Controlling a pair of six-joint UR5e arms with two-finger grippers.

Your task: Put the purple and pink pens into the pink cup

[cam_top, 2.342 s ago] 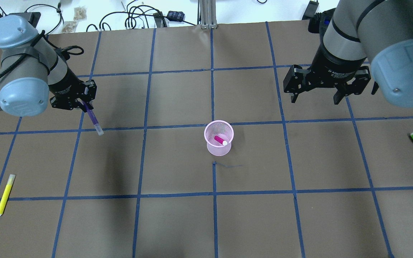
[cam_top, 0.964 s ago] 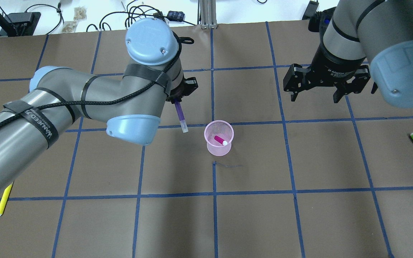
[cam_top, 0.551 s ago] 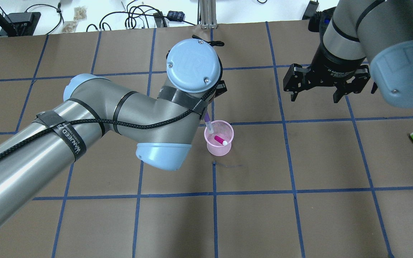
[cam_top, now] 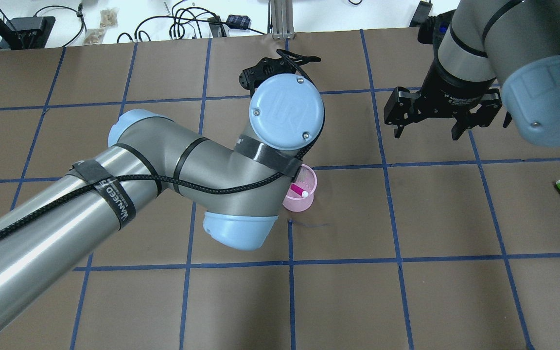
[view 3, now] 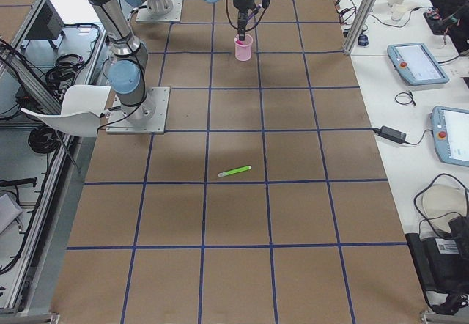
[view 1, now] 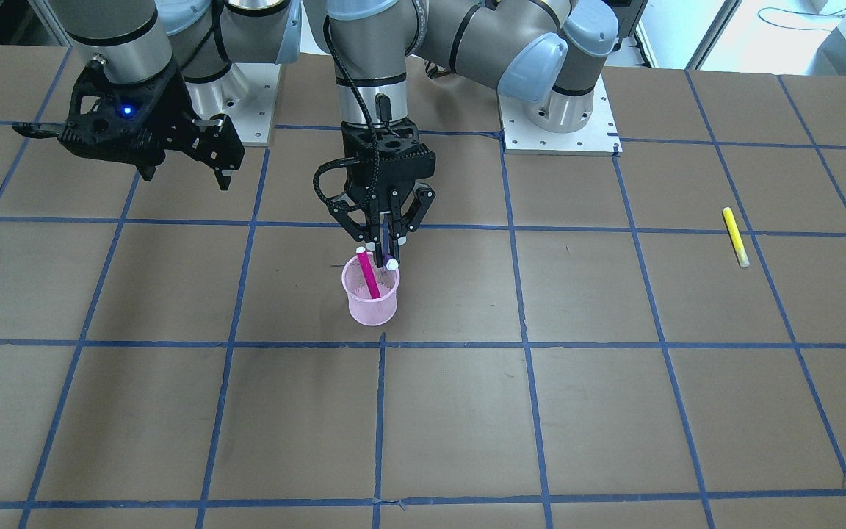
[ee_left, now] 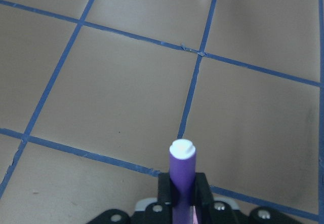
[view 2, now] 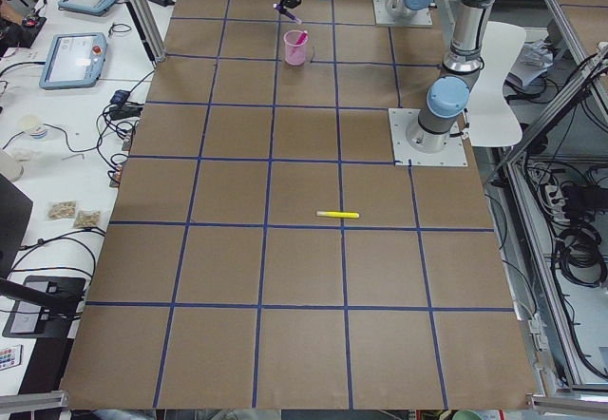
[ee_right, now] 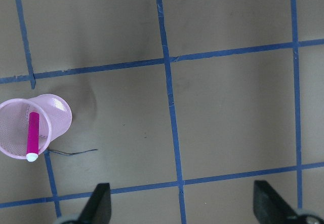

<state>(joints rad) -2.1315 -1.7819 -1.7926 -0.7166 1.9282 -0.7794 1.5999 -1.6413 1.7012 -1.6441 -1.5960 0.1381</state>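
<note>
Risk first: purple pen (ee_left: pixel 181 174) tip sits right at the rim of the pink cup (view 1: pixel 373 305), beside the pink pen (view 1: pixel 369 275) leaning inside. If I let go off-center it could hit the rim, tip the light cup, or fall on the tabletop (view 1: pixel 614 382). Left pincer (view 1: pixel 383 242) is just above the cup, nearly closed, squeezing the purple pen at a strong slant. Right pincer (cam_top: pixel 427 132) hangs wide open w/ nothing in it, well off to the side.
</note>
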